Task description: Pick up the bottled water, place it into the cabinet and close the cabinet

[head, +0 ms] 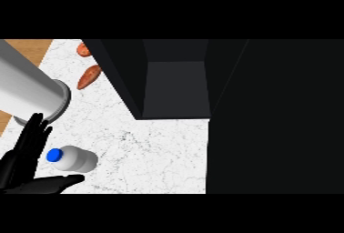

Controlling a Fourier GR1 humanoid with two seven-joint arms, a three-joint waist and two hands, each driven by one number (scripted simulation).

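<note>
- Bottled water [79,160] is sitting on the marble counter [154,154].
- My left hand [17,170] is hovering just left of it, fingers straight and apart, clamping nothing.
- Black cabinet [174,86] is standing open to its right.

Container on the counter: smooth pale-grey cylinder, shaded lengthwise | rim [63,101]: darker grey ring around the container's base | left hand [13,173]: matte black, slender tapering fingers and thumb

Left hand [16,167], fingers [33,133] straight, flanks bottled water [78,160] on the counter [156,154].
</note>
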